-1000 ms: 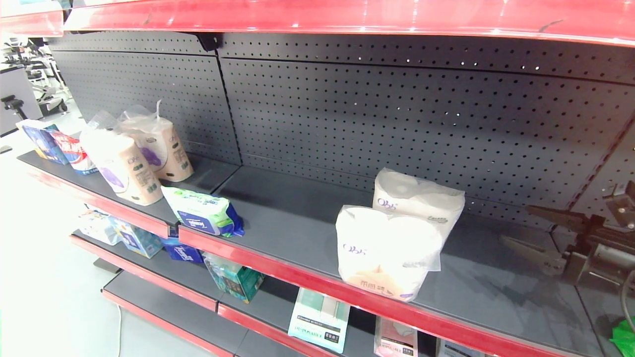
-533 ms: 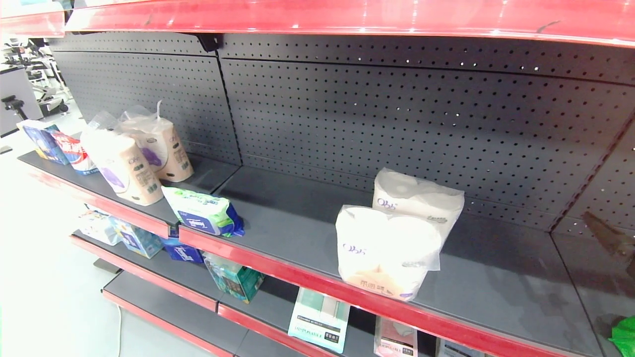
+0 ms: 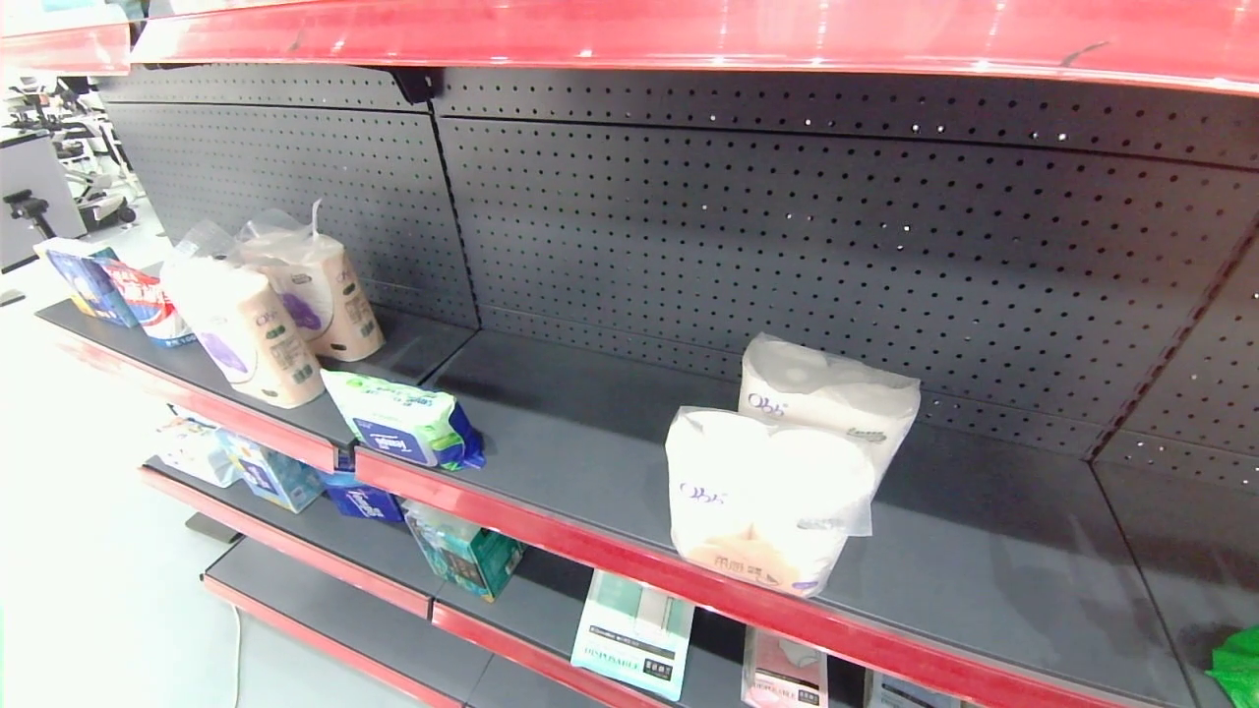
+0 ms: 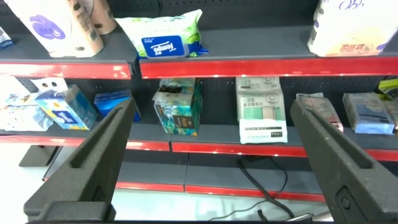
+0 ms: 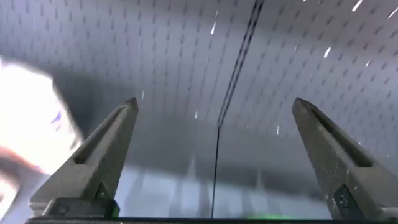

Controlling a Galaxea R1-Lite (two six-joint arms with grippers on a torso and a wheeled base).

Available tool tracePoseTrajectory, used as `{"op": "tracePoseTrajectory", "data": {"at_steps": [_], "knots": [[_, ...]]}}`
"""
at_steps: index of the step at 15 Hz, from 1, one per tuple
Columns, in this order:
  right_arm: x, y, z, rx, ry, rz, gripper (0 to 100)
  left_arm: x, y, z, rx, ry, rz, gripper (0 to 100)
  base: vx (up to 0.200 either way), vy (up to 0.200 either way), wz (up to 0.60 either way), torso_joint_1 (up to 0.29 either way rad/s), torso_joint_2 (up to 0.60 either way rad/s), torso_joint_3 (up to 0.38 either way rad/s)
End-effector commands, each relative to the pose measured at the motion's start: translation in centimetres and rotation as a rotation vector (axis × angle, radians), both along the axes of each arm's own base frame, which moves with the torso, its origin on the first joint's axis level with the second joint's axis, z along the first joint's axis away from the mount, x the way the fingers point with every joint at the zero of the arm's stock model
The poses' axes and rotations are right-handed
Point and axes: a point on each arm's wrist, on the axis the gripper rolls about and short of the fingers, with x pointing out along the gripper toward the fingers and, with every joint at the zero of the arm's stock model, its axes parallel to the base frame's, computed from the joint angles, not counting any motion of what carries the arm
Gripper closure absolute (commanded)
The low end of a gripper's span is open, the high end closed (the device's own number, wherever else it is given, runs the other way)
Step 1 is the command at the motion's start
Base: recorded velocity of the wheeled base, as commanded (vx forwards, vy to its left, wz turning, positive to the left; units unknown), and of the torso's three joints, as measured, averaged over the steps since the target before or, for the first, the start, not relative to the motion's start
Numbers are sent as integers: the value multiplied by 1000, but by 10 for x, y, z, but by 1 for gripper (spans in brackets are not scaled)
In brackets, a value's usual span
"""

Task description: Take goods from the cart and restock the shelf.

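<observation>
Two white toilet-paper packs stand on the middle shelf point(image 3: 984, 560), one at the front edge point(image 3: 767, 497) and one behind it point(image 3: 831, 393). A blue-green wet-wipes pack point(image 3: 403, 418) lies further left, beside two tall tissue packs point(image 3: 241, 329). My left gripper point(image 4: 212, 104) is open and empty, low in front of the shelf unit, facing the wipes pack point(image 4: 165, 34) and the lower shelves. My right gripper point(image 5: 215, 102) is open and empty, facing the perforated back panel point(image 5: 249, 56), with a blurred white pack point(image 5: 25, 118) to one side.
The lower shelves hold a teal box point(image 4: 178, 109), a white box point(image 4: 261, 109) and blue tissue packs point(image 4: 59, 106). A red upper shelf edge point(image 3: 689, 29) overhangs. The shelf's right part point(image 3: 1062, 590) is bare. Something green point(image 3: 1239, 669) shows at the bottom right corner.
My right gripper, which stood open over the shelf's right end, has pulled away to the right past the head view's edge. The goods have not moved.
</observation>
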Motion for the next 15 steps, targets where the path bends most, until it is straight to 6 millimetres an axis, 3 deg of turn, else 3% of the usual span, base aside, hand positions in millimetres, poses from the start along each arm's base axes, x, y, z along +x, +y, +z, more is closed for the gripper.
{"op": "tracePoseTrajectory", "data": {"at_steps": [1,4,5,6,9,10,14,15], "knots": [[-51,17,41,-17,-32,27,0,-1,0,-1,-1,-8,1,0,0,0,0,0,0,0],[-98,37,-5,3,16,199,0,-1,0,1,-2,-11,1,0,0,0,0,0,0,0],[-112,43,-29,5,9,342,0,-2,0,2,-2,-13,1,0,0,0,0,0,0,0],[-116,43,-36,12,24,396,0,-2,0,2,-2,-14,2,0,0,0,0,0,0,0],[-103,37,-9,30,94,640,0,-2,0,1,-2,-16,5,0,0,0,0,0,0,0],[-99,36,-11,22,118,627,0,-2,1,1,-2,-17,7,0,0,0,0,0,0,0],[-123,32,-71,7,51,412,0,-2,1,4,-8,-33,10,0,0,0,0,0,0,0],[-122,29,-106,11,31,289,0,-2,1,4,-6,-34,10,0,0,0,0,0,0,0]]}}
